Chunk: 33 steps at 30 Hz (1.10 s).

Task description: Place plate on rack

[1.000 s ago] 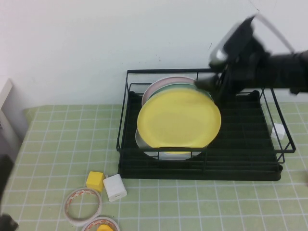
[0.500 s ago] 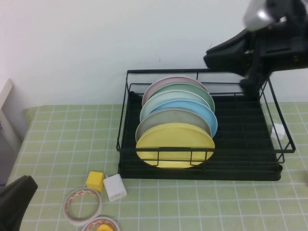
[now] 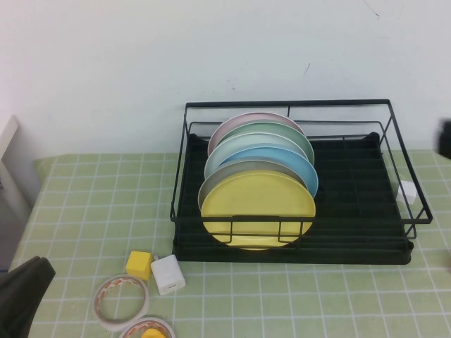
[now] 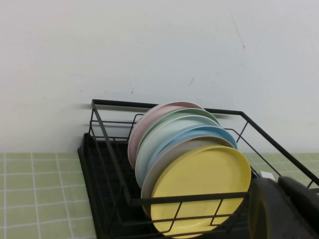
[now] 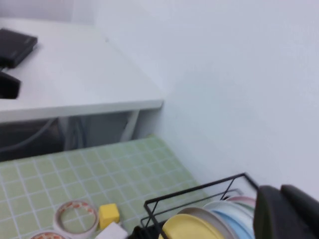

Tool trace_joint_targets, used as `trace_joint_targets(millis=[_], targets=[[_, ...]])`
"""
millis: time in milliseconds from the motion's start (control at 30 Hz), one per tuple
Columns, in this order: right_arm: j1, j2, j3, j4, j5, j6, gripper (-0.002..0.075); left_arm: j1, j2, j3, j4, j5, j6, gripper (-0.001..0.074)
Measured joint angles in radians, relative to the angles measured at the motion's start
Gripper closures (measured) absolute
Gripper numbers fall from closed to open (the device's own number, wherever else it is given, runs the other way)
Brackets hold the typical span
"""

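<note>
The yellow plate (image 3: 257,210) stands on edge in the front slot of the black wire rack (image 3: 394,176), in front of a grey plate. It also shows in the left wrist view (image 4: 199,191) and the right wrist view (image 5: 192,228). My right gripper (image 5: 280,191) is shut and empty, up and away from the rack; in the high view only a dark blur of it (image 3: 445,137) shows at the right edge. My left gripper (image 4: 278,183) is shut and empty, high above the near left of the table (image 3: 25,292).
Pink, green, light-blue, blue and grey plates (image 3: 261,144) stand behind the yellow one. A yellow cube (image 3: 139,264), a white cube (image 3: 168,274) and two tape rolls (image 3: 121,301) lie in front of the rack. A small white block (image 3: 407,191) sits by the rack's right side.
My right gripper let go of the yellow plate and pulled up and right, almost out of the high view. The plate dropped into the front slot. My left arm stayed in view at bottom left.
</note>
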Motion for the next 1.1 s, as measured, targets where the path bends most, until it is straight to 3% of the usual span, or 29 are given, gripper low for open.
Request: trace_joint_targets(millis=[367, 767, 933, 1100], targets=[[0.000, -0.377, 0.205, 0.008, -0.008, 0.085, 0.0722, 0.000, 0.000, 0.000, 0.000, -0.006, 0.008, 0.0736], [0.000, -0.417, 0.349, 0.010, 0.023, 0.090, 0.0723, 0.000, 0.000, 0.000, 0.000, -0.006, 0.013, 0.0736], [0.000, -0.417, 0.421, 0.010, -0.234, 0.077, 0.0724, 0.000, 0.000, 0.000, 0.000, -0.006, 0.013, 0.0736], [0.000, -0.427, 0.504, 0.014, -0.497, -0.050, 0.0725, 0.000, 0.000, 0.000, 0.000, -0.006, 0.013, 0.0736]])
